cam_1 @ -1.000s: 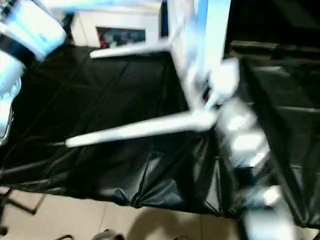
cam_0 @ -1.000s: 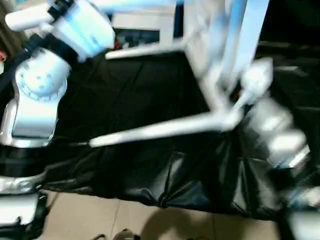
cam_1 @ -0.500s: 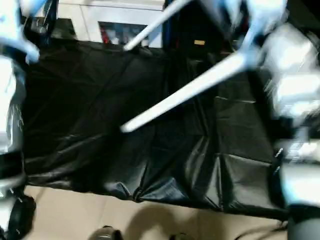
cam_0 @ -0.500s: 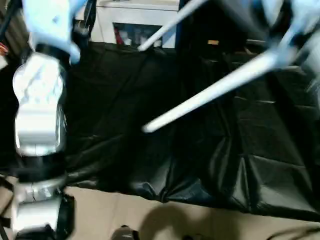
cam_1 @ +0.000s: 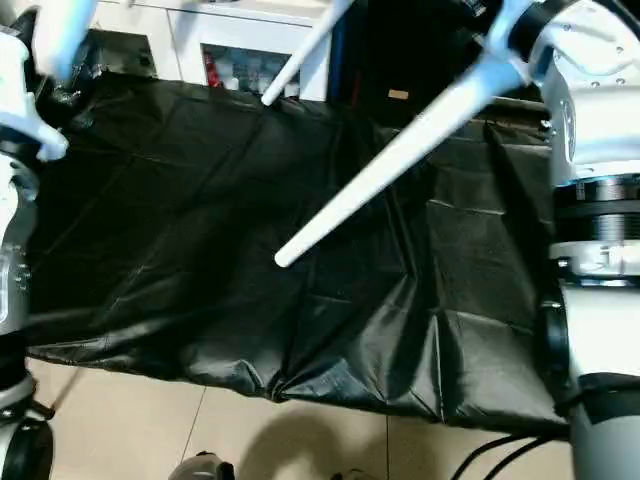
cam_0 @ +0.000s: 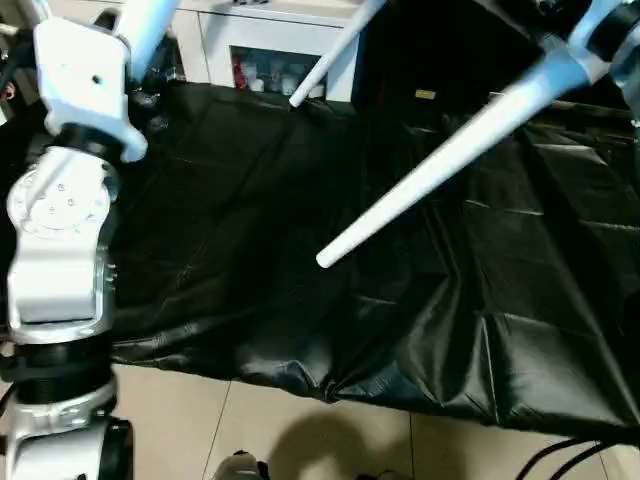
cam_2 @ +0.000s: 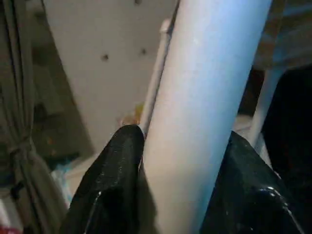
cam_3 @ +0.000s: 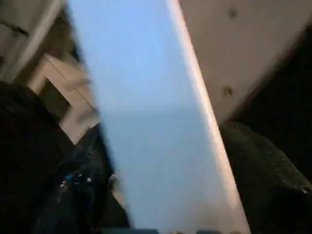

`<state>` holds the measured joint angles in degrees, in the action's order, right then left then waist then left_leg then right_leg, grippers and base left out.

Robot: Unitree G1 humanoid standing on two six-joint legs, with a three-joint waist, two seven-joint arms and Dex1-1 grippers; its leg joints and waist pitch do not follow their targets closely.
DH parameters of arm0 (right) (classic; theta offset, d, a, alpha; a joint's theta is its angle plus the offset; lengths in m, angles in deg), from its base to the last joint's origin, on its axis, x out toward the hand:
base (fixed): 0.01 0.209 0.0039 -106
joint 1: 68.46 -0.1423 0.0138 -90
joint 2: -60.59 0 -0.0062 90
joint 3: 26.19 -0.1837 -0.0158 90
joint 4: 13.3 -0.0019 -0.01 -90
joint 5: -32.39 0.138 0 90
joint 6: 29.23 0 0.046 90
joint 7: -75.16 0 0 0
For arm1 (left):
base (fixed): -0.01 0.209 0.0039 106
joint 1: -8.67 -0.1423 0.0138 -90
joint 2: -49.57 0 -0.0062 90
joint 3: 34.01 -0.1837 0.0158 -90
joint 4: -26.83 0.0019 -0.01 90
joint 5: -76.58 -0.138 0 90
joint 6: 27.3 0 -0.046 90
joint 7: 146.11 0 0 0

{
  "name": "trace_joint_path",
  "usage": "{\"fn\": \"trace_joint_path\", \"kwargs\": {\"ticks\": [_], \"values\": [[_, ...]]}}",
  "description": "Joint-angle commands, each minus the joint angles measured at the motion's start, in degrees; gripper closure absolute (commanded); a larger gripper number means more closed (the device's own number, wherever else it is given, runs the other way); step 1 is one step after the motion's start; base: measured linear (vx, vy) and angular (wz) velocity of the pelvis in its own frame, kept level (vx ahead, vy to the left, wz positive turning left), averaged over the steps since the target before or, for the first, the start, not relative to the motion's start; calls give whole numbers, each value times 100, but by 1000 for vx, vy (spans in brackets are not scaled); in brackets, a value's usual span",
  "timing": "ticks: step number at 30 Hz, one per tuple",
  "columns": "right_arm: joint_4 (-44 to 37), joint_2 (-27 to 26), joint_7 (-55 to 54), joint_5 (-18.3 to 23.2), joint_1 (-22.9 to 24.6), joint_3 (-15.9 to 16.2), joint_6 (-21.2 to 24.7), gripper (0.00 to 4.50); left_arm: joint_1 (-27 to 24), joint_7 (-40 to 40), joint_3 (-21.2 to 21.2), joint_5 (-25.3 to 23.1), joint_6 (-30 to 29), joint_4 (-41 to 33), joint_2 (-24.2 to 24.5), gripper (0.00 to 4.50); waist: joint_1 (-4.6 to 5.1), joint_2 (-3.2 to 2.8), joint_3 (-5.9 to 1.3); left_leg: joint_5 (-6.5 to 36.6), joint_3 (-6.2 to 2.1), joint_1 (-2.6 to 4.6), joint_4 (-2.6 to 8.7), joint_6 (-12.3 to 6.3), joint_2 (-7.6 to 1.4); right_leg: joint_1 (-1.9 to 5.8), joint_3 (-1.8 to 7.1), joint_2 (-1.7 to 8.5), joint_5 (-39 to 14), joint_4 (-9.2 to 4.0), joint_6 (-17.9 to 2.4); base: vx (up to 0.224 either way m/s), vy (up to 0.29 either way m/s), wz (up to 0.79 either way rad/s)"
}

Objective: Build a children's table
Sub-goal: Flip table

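Black-sheeted folding table (cam_0: 250,220) over tiled floor (cam_0: 260,430); white cabinet (cam_0: 270,50) behind. Children's table (cam_0: 440,170) held aloft, legs slanting over sheet. Left gripper (cam_2: 183,190) clamped on a leg (cam_2: 204,107); right gripper (cam_3: 161,195) clamped on white panel.

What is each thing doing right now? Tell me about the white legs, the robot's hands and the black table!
Near leg: in the air, slanting down over the black sheet.
Far leg: also raised, tip near the cabinet.
Left gripper: shut on a leg.
Right gripper: a white part lies between its fingers.
Black-sheeted table: sheet wrinkled, hanging over the front edge.
Cabinet: doors closed.
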<state>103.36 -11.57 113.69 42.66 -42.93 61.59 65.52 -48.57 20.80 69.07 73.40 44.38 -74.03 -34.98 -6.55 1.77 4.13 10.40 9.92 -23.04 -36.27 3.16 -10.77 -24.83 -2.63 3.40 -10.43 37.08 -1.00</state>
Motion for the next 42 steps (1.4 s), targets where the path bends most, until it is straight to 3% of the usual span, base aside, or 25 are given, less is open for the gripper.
{"fn": "trace_joint_path", "kwargs": {"ticks": [1, 4, 6, 12, 15, 16, 18, 20, 21, 22, 23, 24, 28, 30, 34, 39, 42], "values": [[-194, -37, 309, 308, 7, -160, -95, 64, -91, 47, -68, 75, -216, 156, -90, 249, 9, 29, -451, 1122, -43, 123, 386, -88, -181, 323, 217, 368, -1194, -442, -951, 0, 0, 0], [-389, -70, 619, 578, 89, -285, -180, 42, -76, 54, -82, 72, -219, 181, -84, 258, -4, 26, -450, 1192, -45, 133, 391, -88, -181, 309, 217, 366, -1268, -452, -952, 0, 0, 0], [-657, -71, 795, 754, 216, -332, -140, 20, -68, 63, -109, 67, -217, 204, -67, 266, -18, -21, -449, 1216, -54, 134, 400, -81, -183, 305, 215, 359, -1274, -466, -914, 0, 0, 0], [-1166, -169, 963, 1405, 377, -685, -61, 0, -45, 74, -127, 75, -193, 265, -48, 275, -68, -5, -462, 1305, -66, 145, 412, -39, -185, 301, 206, 363, -1354, -472, -889, 0, 0, 0], [-1797, -198, 1142, 2205, 632, -991, 613, 0, -73, 38, -103, 101, -61, 305, -12, 277, -121, 0, -456, 1245, -68, 142, 421, -73, -186, 304, 214, 357, -1383, -481, -787, 0, 0, 0], [-2298, -55, 1261, 2476, 1067, -958, 1107, 0, -90, 28, -88, 101, 11, 334, 26, 277, -127, 23, -451, 1206, -67, 141, 429, -91, -184, 311, 212, 353, -1371, -491, -757, 0, 0, 0], [-2696, 110, 1294, 2466, 1547, -807, 1427, 0, -95, 17, -77, 106, 46, 361, 53, 278, -170, -13, -449, 1122, -79, 155, 445, -89, -211, 297, 216, 355, -1233, -484, -708, 0, 0, 0], [-3253, 235, 1352, 2482, 2379, -535, 1739, 0, -102, -2, -70, 111, 78, 383, 89, 279, -146, -13, -474, 1114, -86, 130, 448, -5, -186, 334, 207, 374, -1269, -494, -706, 0, 0, 0], [-3296, 237, 1350, 2489, 2455, -512, 1767, 0, -102, -4, -71, 111, 81, 386, 90, 279, -153, -7, -469, 1137, -82, 136, 454, -1, -182, 334, 204, 369, -1335, -520, -675, 0, 0, 0], [-3528, 234, 1297, 2459, 2972, -332, 1893, 0, -88, -27, -91, 106, 118, 424, 106, 280, -139, 4, -464, 1265, -88, 140, 458, 26, -182, 321, 200, 381, -1537, -534, -648, 0, 0, 0], [-3547, 233, 1291, 2451, 3023, -313, 1899, 0, -86, -30, -94, 106, 123, 427, 108, 281, -157, -41, -463, 1303, -98, 150, 466, 46, -187, 321, 202, 389, -1621, -552, -614, 0, 0, 0], [-3652, 175, 1119, 2283, 3404, -169, 1953, 0, -64, -62, -122, 105, 163, 462, 127, 281, -144, -62, -463, 1440, -109, 160, 468, 83, -189, 301, 196, 391, -1747, -561, -604, 0, 0, 0], [-3806, 73, 668, 2074, 4161, 16, 2409, 0, 14, -127, -173, 140, 259, 587, 166, 283, -131, -74, -461, 1558, -120, 165, 480, 166, -185, 291, 194, 378, -1815, -593, -591, 0, 0, 0], [-3727, 63, 539, 1955, 4337, 58, 2523, 0, 22, -144, -188, 145, 288, 628, 178, 283, -136, -67, -458, 1573, -128, 158, 486, 170, -185, 298, 195, 381, -1810, -585, -575, 0, 0, 0], [-3058, -26, -52, 1284, 4602, 291, 2580, 0, 24, -171, -212, 139, 335, 677, 198, 284, -128, -83, -447, 1672, -125, 187, 485, 257, -186, 263, 189, 389, -1881, -599, -629, 0, 0, 0], [-2445, -438, -424, 1122, 4481, 334, 2271, 0, 11, -185, -211, 144, 365, 673, 224, 284, -118, -71, -455, 1694, -129, 183, 485, 245, -192, 280, 197, 412, -1809, -589, -669, 0, 0, 0], [-1635, -841, -831, 857, 4162, 314, 1846, 0, -7, -191, -216, 149, 393, 670, 253, 284, -101, -76, -458, 1636, -134, 168, 491, 279, -191, 286, 186, 414, -1668, -558, -744, 0, 0, 0]]}}
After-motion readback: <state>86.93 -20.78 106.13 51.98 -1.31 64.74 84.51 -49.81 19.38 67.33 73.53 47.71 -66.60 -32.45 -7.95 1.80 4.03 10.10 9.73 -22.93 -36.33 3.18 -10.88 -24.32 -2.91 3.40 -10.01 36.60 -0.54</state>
